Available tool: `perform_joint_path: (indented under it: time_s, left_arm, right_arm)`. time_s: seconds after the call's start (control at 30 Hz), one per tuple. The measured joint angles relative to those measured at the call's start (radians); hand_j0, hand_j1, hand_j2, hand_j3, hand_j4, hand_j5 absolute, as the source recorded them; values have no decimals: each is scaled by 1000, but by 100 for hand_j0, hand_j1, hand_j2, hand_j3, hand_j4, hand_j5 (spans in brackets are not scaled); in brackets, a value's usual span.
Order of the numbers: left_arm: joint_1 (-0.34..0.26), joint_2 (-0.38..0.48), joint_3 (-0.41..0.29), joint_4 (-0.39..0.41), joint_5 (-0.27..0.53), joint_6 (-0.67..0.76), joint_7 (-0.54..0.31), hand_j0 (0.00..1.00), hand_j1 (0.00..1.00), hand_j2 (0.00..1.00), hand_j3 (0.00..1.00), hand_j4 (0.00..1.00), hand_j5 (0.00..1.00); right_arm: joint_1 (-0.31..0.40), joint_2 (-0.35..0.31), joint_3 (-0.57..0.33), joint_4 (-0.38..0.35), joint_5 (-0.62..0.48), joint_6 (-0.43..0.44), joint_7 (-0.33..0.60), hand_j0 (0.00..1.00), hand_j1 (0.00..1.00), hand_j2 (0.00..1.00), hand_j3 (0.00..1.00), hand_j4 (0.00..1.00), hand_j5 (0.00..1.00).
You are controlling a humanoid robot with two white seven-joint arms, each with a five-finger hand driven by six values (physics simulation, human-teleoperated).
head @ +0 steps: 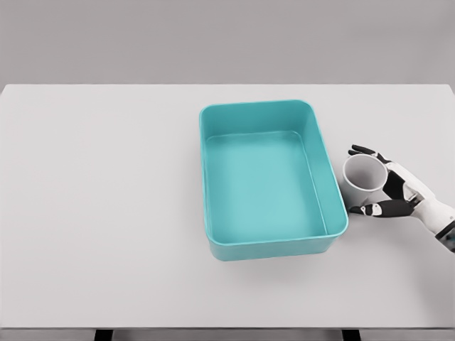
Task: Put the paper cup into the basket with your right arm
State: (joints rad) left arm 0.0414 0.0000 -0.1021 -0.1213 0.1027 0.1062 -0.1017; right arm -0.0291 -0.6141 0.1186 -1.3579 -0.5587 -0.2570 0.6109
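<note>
A white paper cup (365,175) stands upright on the white table, just right of the teal basket (334,192). My right hand (372,180) comes in from the lower right and reaches around the cup, with dark fingertips (362,150) behind it and the thumb in front. The hand looks open around the cup, which still rests on the table. The basket is an open rectangular tub with nothing inside. The left arm does not show.
The white table (99,213) spans the whole view, with its front edge near the bottom. A plain grey wall lies behind it.
</note>
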Motion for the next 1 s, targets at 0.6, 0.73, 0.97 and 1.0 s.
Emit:
perform_joint_path:
  time_s: [0.6,0.73,0.97,1.0]
  left_arm:
    - [0,0,0,0,0,0,0,100,100,100,100,100,100]
    - [0,0,0,0,0,0,0,100,100,100,100,100,100]
    - [0,0,-1,0,0,0,0,100,100,100,100,100,100]
    - [0,0,-1,0,0,0,0,100,100,100,100,100,100]
  right_arm:
    - [2,-2,-17,4,5,7,0,54,54,54,54,54,54]
    - [9,-11,-49,-3,6,6,0,51,51,51,51,51,51]
    - [5,-18,-69,-10,6,1,0,48,48,48,48,48,48]
    - [5,-18,-75,-12,6,0,0,47,47,47,47,47,47]
